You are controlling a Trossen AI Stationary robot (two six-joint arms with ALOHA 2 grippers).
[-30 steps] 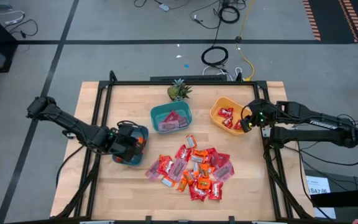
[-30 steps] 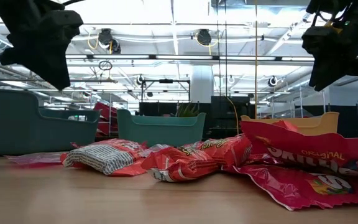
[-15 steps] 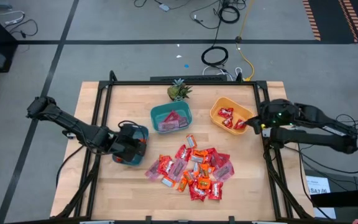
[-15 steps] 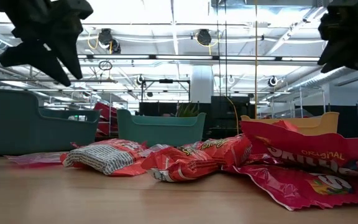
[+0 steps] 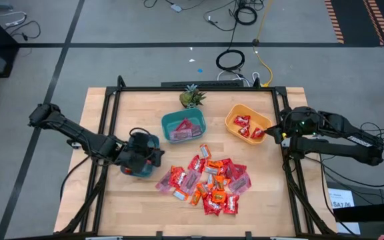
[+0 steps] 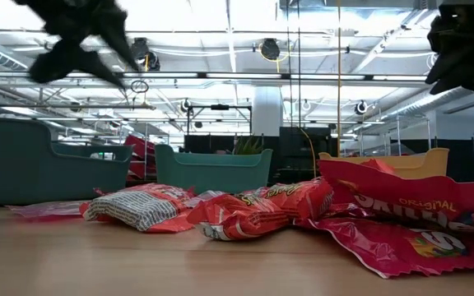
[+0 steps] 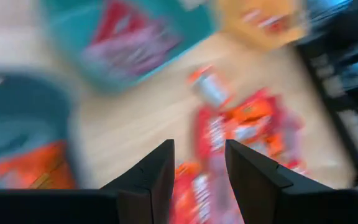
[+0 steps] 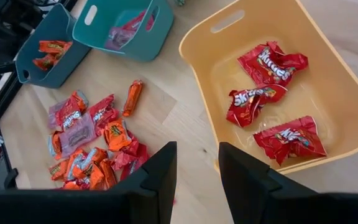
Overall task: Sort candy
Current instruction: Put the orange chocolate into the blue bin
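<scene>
The left pincer point(image 7: 197, 163) and right pincer point(image 8: 197, 163) are seen parted and empty; the candy point(image 5: 209, 178), light and crinkly-slick, is best pinched across a wrapper's flat middle.

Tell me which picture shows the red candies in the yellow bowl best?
The right wrist view: it looks straight into the yellow bowl and shows three red candies clearly. The high view shows the bowl small, candies as red specks. The low view shows only its side wall. The left wrist view shows it as a blur.
</scene>
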